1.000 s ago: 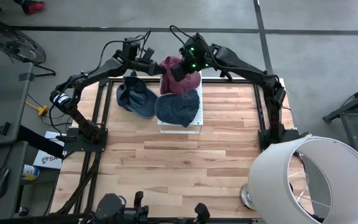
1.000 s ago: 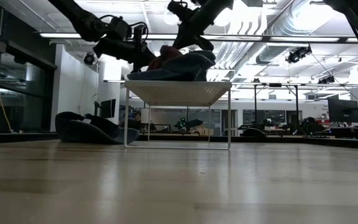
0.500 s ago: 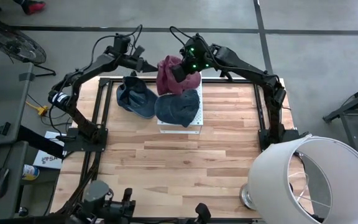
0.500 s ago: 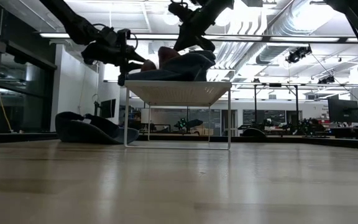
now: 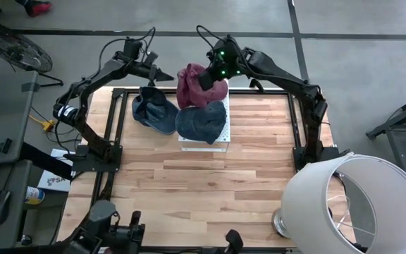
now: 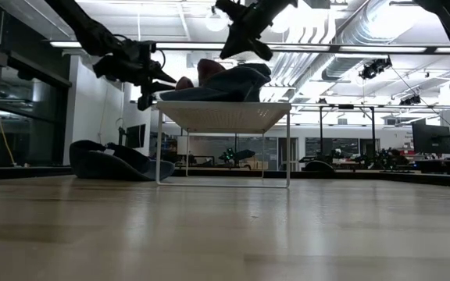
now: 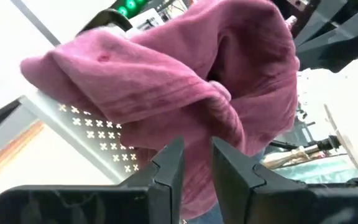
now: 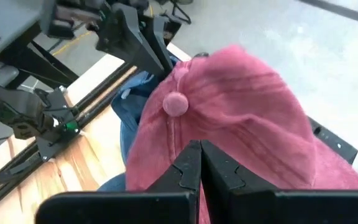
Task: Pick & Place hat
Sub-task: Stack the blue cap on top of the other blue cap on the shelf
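A: Hat positions, going left to right? The dark blue hat (image 5: pixel 154 110) is lying on the bench (image 5: pixel 189 176); another blue hat (image 5: pixel 201 121) and the maroon hat (image 5: pixel 192 87) are sitting on the white rack (image 5: pixel 218 142).

B: And the end effectors?

A: The left end effector (image 5: pixel 162 74) is hovering just left of the maroon hat, fingers slightly parted, gripping nothing. The right end effector (image 5: pixel 206 80) is hanging over it, fingers closed together.

A pink hat (image 8: pixel 241 118) with a button on its crown is seen just beyond the right gripper (image 8: pixel 200 163), whose fingers (image 8: pixel 188 165) are pressed together with nothing between them. A blue hat (image 8: pixel 135 106) is partly hidden behind it. The left gripper (image 8: pixel 135 37) is seen right beside the pink hat.
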Controlling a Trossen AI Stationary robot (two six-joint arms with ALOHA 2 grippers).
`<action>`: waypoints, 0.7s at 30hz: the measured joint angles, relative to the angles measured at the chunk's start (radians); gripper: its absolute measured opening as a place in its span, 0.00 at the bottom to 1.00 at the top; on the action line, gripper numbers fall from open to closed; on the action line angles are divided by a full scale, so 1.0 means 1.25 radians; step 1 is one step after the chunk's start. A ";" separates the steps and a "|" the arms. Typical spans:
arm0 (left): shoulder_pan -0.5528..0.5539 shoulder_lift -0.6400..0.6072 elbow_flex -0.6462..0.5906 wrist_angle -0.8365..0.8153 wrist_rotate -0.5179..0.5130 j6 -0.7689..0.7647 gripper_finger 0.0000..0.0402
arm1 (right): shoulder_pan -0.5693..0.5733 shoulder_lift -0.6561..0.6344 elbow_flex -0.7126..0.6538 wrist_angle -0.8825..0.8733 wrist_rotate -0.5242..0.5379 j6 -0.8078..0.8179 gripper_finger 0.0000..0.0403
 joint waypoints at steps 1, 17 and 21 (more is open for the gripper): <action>0.000 -0.002 0.000 0.000 -0.005 0.002 0.19 | -0.001 -0.004 0.000 0.003 -0.001 -0.002 0.00; 0.066 -0.109 0.000 -0.313 -0.469 0.189 0.19 | 0.001 -0.081 0.000 0.026 -0.017 -0.092 0.05; 0.052 -0.123 0.000 -0.408 -0.639 0.259 0.19 | 0.002 -0.086 0.000 0.022 -0.024 -0.106 0.13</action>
